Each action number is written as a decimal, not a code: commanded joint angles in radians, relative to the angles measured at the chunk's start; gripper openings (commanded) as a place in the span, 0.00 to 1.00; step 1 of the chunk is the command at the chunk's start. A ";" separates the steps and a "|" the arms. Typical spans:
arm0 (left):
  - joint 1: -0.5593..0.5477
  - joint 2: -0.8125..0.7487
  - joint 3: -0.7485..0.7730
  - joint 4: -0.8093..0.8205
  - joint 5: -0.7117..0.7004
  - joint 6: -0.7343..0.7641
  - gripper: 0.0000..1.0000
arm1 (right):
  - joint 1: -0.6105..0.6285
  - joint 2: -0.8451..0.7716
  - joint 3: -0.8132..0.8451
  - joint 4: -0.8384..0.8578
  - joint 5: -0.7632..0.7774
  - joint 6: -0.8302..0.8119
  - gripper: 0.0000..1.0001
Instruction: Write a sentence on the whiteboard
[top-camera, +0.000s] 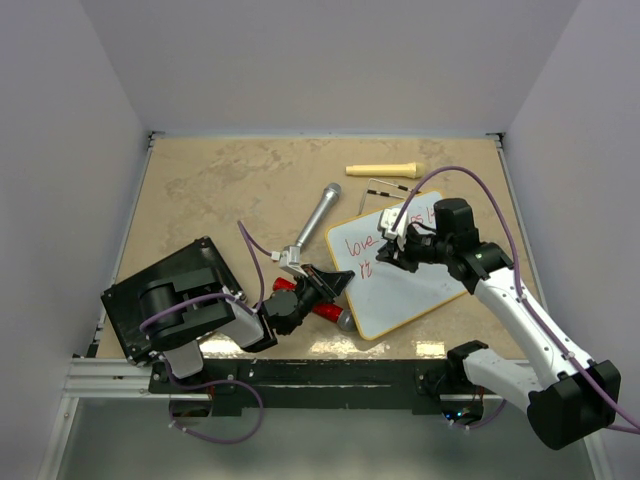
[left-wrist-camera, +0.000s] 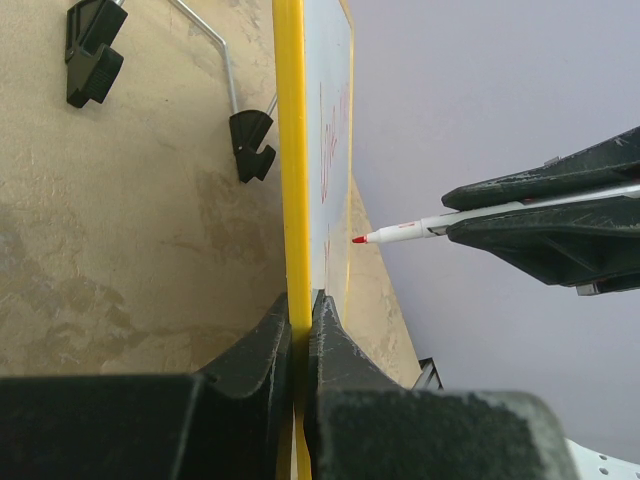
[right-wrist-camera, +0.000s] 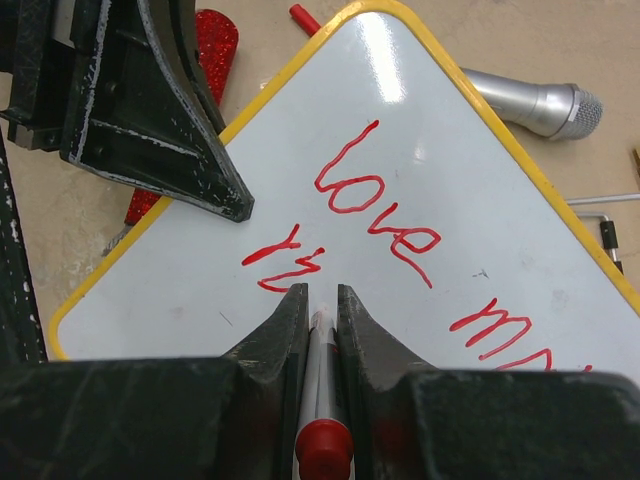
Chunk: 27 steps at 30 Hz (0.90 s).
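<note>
The whiteboard (top-camera: 412, 292) lies tilted at the table's right middle, its frame yellow. The sentence (top-camera: 360, 245) reads "love" in red, with more words and the start of a second line (right-wrist-camera: 285, 262) below it. My left gripper (top-camera: 335, 283) is shut on the board's left edge (left-wrist-camera: 290, 150), its jaws pinching the frame (left-wrist-camera: 300, 300). My right gripper (top-camera: 397, 250) is shut on a red marker (right-wrist-camera: 320, 400) over the board (right-wrist-camera: 450, 140), just right of the second line. In the left wrist view the marker tip (left-wrist-camera: 358, 239) stands a little off the board's face.
A silver microphone (top-camera: 318, 218) lies left of the board. A red glittery microphone (top-camera: 300, 298) lies under my left gripper. A beige handle (top-camera: 385, 169) lies at the back. A black flat box (top-camera: 170, 295) sits at the near left. The board's silver wire feet (left-wrist-camera: 240, 140) stick out behind it.
</note>
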 joint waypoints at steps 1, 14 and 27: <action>-0.002 -0.002 -0.015 0.064 -0.013 0.127 0.00 | -0.003 -0.006 0.019 0.041 0.034 0.021 0.00; -0.002 0.004 -0.014 0.072 -0.010 0.127 0.00 | 0.004 0.046 0.015 0.095 0.060 0.067 0.00; -0.002 0.004 -0.012 0.073 -0.010 0.126 0.00 | 0.020 0.066 0.019 0.050 -0.044 0.012 0.00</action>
